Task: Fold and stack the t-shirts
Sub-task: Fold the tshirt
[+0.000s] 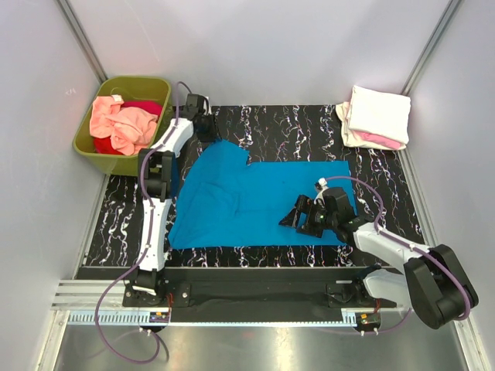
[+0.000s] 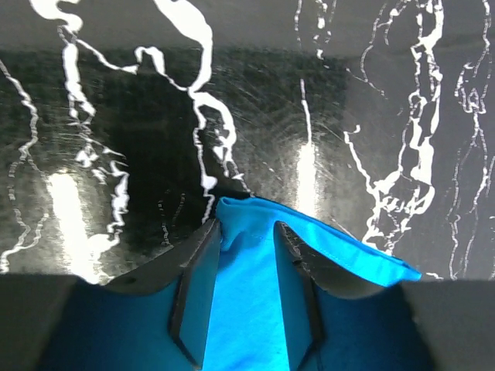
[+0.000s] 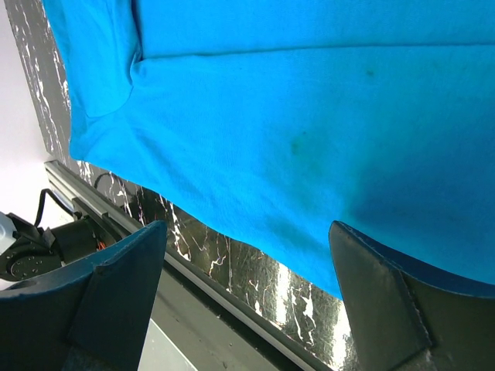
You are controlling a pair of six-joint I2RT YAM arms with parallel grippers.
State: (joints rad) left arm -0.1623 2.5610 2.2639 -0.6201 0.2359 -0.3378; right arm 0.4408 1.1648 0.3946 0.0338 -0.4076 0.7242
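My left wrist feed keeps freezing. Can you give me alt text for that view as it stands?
The left gripper pinches a raised edge of the blue t-shirt, with cloth bunched between its two dark fingers. Beyond them lies the black, white-veined table, glossy with light reflections.

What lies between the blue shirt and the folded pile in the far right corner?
Only bare black marbled tabletop; the top view shows the blue shirt and folded pile apart.
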